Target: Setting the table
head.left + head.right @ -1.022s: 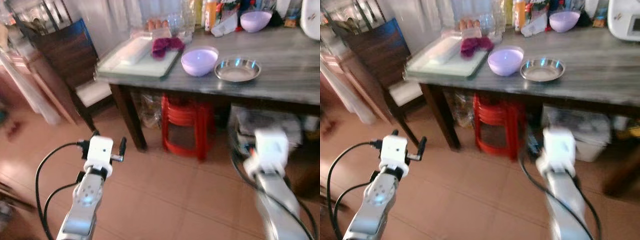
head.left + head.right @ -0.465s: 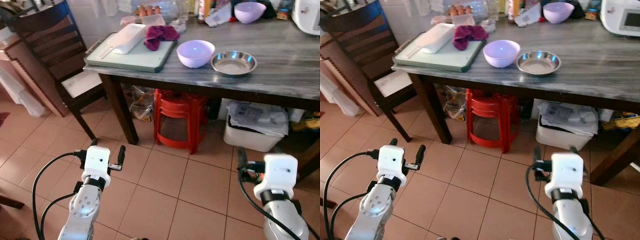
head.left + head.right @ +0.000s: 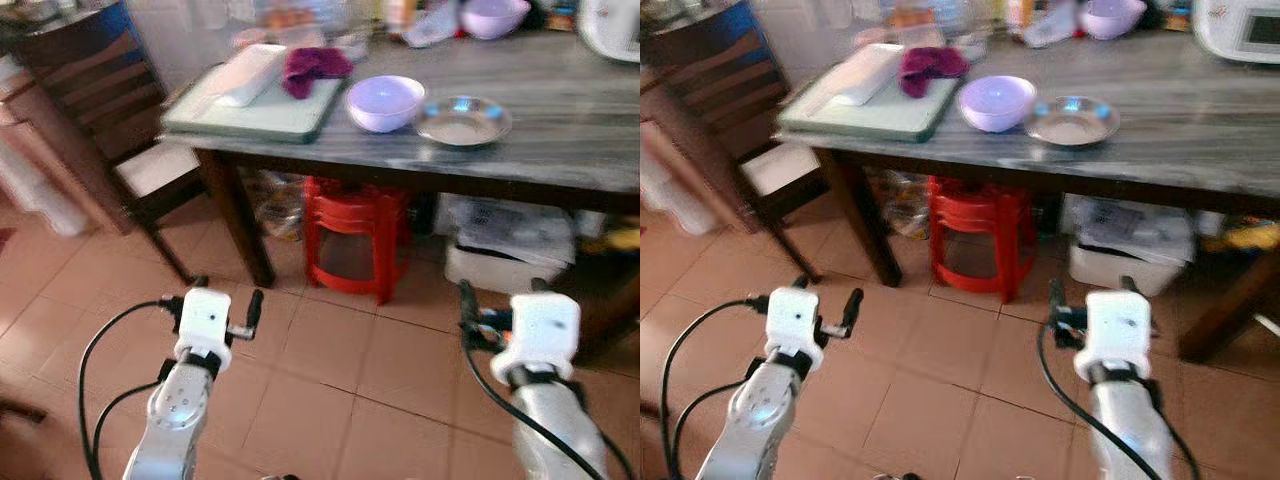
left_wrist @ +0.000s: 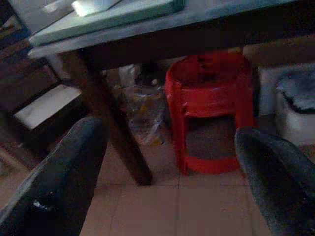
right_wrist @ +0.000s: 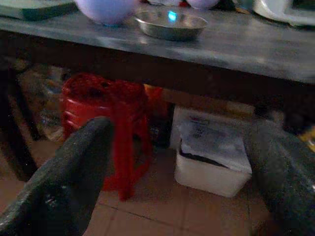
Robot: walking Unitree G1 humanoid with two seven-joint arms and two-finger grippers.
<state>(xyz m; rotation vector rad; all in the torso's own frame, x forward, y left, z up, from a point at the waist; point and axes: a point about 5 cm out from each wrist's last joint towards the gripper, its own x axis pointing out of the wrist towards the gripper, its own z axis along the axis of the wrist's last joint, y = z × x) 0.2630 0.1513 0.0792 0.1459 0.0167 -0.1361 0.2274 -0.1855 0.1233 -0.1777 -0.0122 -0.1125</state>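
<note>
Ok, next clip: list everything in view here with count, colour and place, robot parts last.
table: one, grey marbled top on dark legs, ahead of the robot
tray: one, pale green, on the table's left end
white dish: one, on the tray
cloth: one, magenta, on the tray's far corner
bowls: two, lilac, one near the table's front edge, one at the back
metal plate: one, silver, right of the near bowl
stools: red stack under the table
storage bin: one, white, under the table
chair: one, dark wood, left of the table
left end effector: black fingers open, above the floor
right end effector: black fingers open, above the floor
</note>
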